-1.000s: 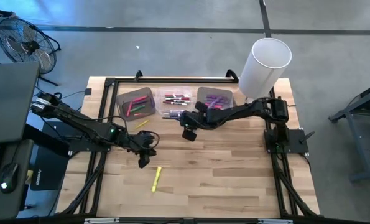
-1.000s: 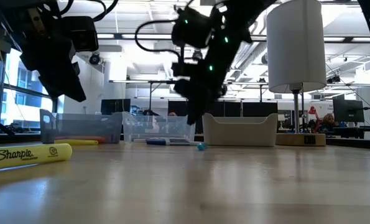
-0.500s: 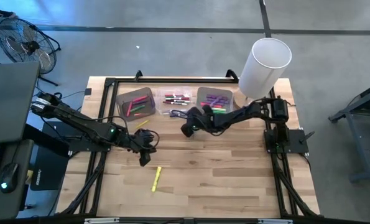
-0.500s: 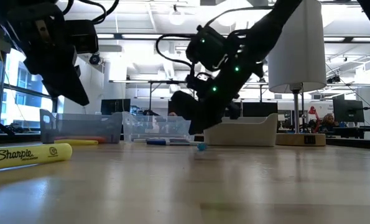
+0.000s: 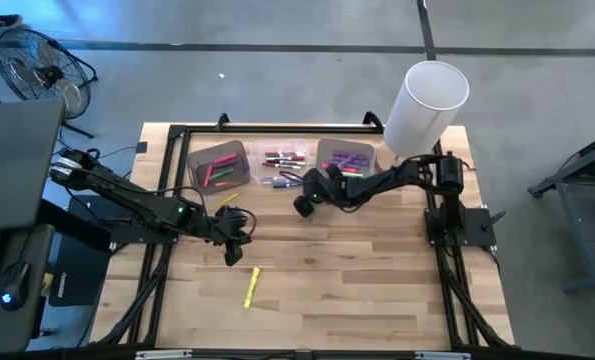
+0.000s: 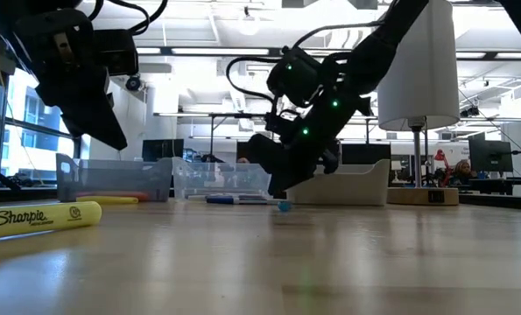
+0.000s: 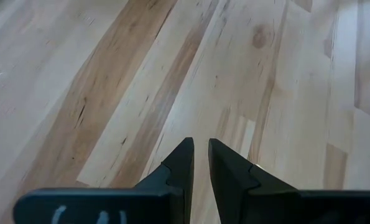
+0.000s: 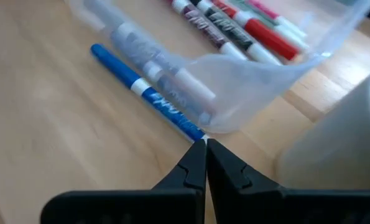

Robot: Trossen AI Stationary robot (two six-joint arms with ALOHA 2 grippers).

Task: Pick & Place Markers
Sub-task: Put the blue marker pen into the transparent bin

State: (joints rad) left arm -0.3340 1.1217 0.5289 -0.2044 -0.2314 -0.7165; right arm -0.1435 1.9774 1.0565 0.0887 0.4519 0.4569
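A blue marker (image 8: 141,87) lies flat on the table along the near wall of the clear bin (image 8: 278,68), which holds several red, purple and pink markers. My right gripper (image 8: 205,144) is low over the table, shut, with its tips at the blue marker's near end. A yellow marker (image 5: 251,287) lies alone on the near half of the table. My left gripper (image 7: 201,144) hangs above bare wood to the left of it, slightly open, with nothing between its fingers. More markers lie in the two grey bins (image 5: 219,165) (image 5: 345,158). My right gripper's shut fingertips stand at the blue marker's end (image 8: 196,132), slanting down from the table's right. I cannot tell whether they touch it. The marker rests full length on the table.
Three bins stand in a row at the table's far side. A tall white cylinder (image 5: 427,105) stands at the far right corner. A second yellow marker (image 5: 227,199) lies just in front of the left grey bin. The near half of the table is bare wood but for the lone yellow marker.
My right gripper has sunk toward the table and rolled about its wrist, coming to lie flatter beside the clear bin. The markers have stayed where they were.
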